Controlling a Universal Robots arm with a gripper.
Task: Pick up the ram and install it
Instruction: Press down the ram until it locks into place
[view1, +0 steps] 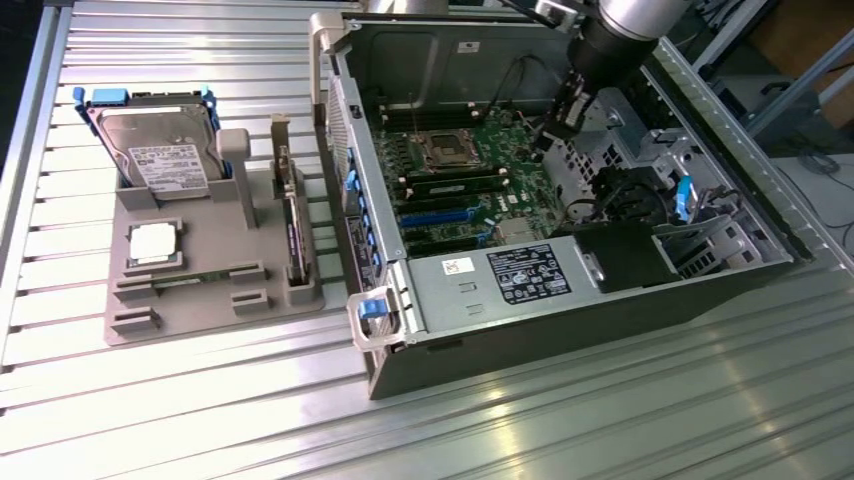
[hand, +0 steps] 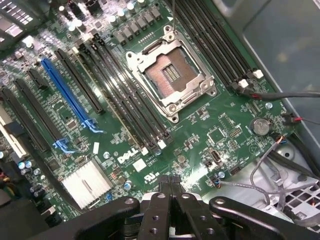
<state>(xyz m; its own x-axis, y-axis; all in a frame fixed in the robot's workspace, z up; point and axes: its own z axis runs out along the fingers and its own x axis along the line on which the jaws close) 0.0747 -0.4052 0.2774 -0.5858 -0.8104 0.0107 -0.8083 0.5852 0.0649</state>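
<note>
Exterior view: the ram (view1: 187, 283) appears to be the thin dark-green strip standing on edge in the rear pair of holders on the grey tray (view1: 134, 325), just in front of the silver CPU chip (view1: 154, 243); it is well apart from the open computer case (view1: 587, 300); the strip is too slight to be sure of.

Handling, as a judgement: expect it to be light, stiff and thin; the board is brittle if bent or twisted; take it across the two flat faces near the middle of its length, by the upper edge, and keep off the contact edge.

Tool: the gripper (hand: 170, 186) hangs over the motherboard (hand: 200, 125) inside the case; its fingers are pressed together; you can make out nothing clamped between them.

Counts: two rams, one in the tray and one already in a memory slot in the case; one CPU chip; one hard drive (view1: 163, 155); one expansion card (view1: 294, 235), as far as you can tell; one empty CPU socket (hand: 170, 75); one blue slot (hand: 67, 95); four long black memory slots (hand: 125, 95) in the bank between socket and blue slot.
</note>
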